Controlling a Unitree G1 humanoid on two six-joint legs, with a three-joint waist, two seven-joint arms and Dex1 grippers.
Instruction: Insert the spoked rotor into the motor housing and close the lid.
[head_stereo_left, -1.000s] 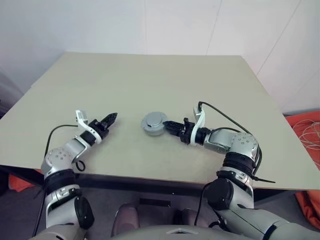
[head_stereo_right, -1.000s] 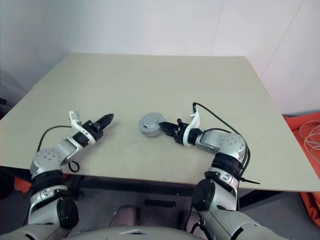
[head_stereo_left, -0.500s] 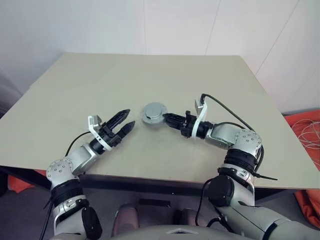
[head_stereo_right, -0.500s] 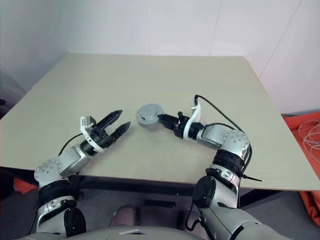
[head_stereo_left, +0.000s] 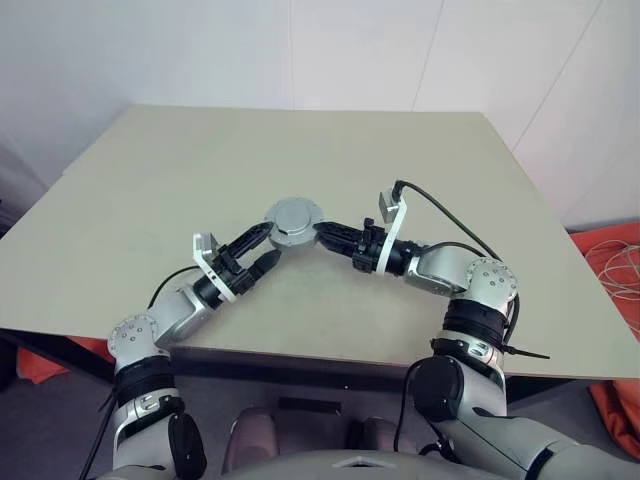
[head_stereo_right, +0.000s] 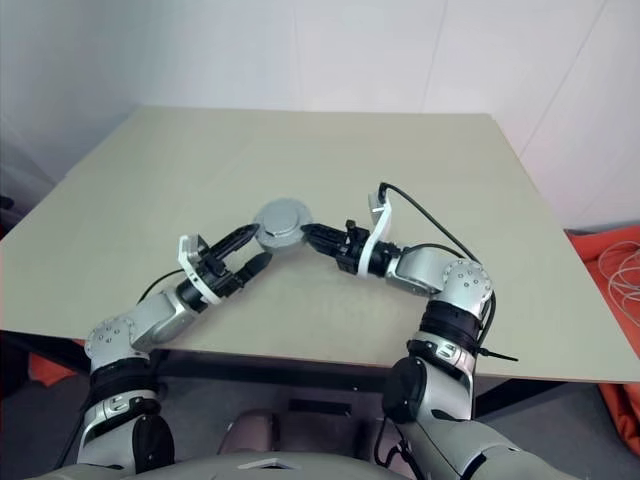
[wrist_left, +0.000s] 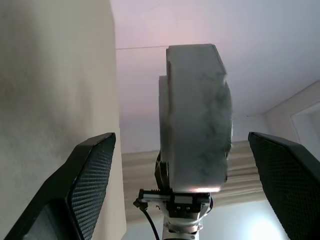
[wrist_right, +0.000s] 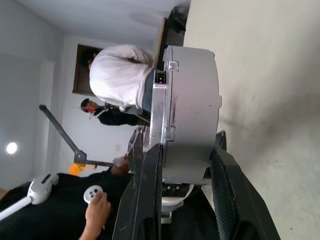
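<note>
Grey round motor housing held edgewise above a beige surface between two grippers.
Right gripper with jaws clamped on the housing's rim; left gripper just beside it, jaws spread wide and empty, one fingertip near the housing's edge.

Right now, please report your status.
Right gripper jaws clamped on the closed motor housing, lifted off the table. Left gripper jaws open beside it. Nothing obstructing.

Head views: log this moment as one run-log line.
right tool: shut on motor assembly, raised above table | left tool: open beside it, not gripping
</note>
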